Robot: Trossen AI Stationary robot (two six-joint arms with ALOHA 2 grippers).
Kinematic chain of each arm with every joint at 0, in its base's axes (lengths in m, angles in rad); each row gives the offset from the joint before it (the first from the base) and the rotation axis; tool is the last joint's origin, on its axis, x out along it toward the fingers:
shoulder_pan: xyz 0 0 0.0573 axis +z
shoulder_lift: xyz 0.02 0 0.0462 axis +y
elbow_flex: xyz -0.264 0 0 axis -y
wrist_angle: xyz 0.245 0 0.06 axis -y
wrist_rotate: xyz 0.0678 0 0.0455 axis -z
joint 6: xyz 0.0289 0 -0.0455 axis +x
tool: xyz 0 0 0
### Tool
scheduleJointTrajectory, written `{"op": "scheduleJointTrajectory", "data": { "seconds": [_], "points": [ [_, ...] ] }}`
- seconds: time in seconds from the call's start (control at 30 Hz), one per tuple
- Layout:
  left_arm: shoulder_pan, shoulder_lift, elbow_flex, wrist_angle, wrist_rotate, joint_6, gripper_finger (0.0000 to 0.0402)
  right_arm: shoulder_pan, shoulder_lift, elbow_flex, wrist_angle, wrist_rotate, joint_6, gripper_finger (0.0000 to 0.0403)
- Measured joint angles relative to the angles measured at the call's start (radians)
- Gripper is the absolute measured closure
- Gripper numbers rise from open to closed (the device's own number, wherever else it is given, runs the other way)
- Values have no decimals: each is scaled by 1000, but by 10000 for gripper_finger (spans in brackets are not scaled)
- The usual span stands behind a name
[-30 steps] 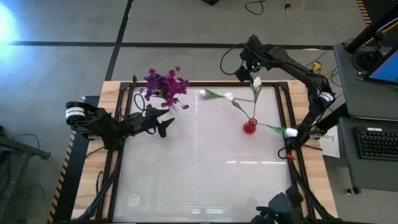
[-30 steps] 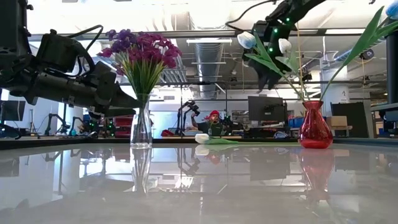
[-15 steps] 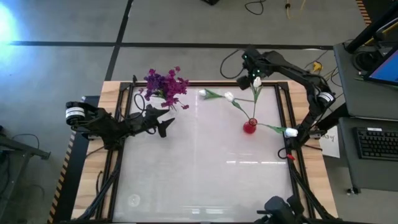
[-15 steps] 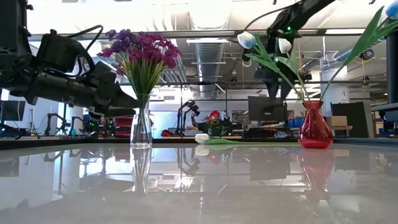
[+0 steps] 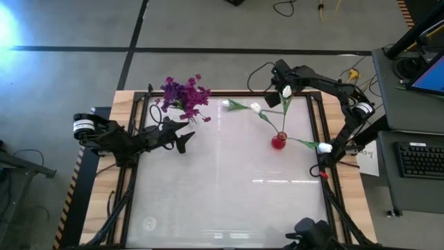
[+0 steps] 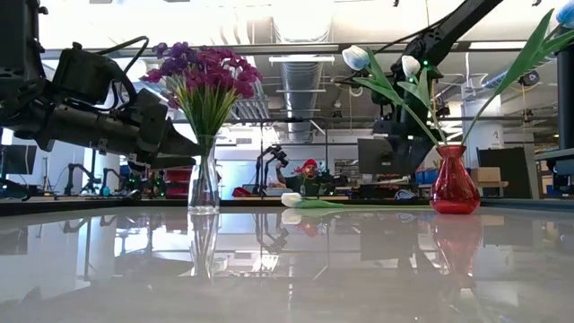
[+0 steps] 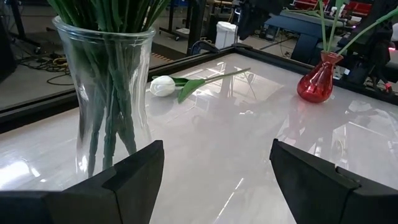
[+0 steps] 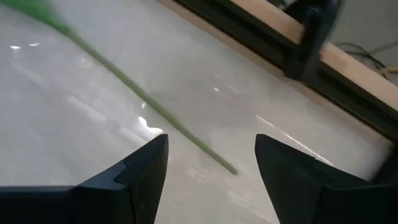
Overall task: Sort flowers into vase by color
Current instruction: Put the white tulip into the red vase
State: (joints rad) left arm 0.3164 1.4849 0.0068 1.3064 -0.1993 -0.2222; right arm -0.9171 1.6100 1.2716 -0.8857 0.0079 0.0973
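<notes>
A clear glass vase at the far left holds bushy purple flowers. Right of centre, a red vase holds three white tulips. One more white tulip lies flat on the table near the far edge, its thin green stem running toward the right. My right gripper hangs open above that stem's free end, fingers pointing steeply down, clear of it. My left gripper waits open and level beside the clear vase.
A black frame on a wooden border rims the glossy white table. The red vase's tulips lean close beside my right arm. A desk with a keyboard stands off to the right. A person sits in the room beyond.
My right gripper has come down toward the lying tulip's stem end near the table's far edge, tipping to point more steeply down. The flowers and vases have stayed where they were.
</notes>
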Motion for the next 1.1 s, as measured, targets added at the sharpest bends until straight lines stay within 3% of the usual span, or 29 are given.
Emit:
{"op": "scheduleJointTrajectory", "data": {
  "seconds": [0.2,0.43,0.7,1.1],
  "points": [
    [0,0,0,0,0,0,122,0,0,-32,100,-20,-37,170],
    [0,0,0,-10,1,-38,122,6,41,-88,253,-157,-57,172],
    [-2,0,0,-26,84,-141,122,35,131,-99,397,-164,-154,172],
    [-1,0,0,-30,84,-154,122,93,147,-108,489,-170,-266,172]
  ]
}}
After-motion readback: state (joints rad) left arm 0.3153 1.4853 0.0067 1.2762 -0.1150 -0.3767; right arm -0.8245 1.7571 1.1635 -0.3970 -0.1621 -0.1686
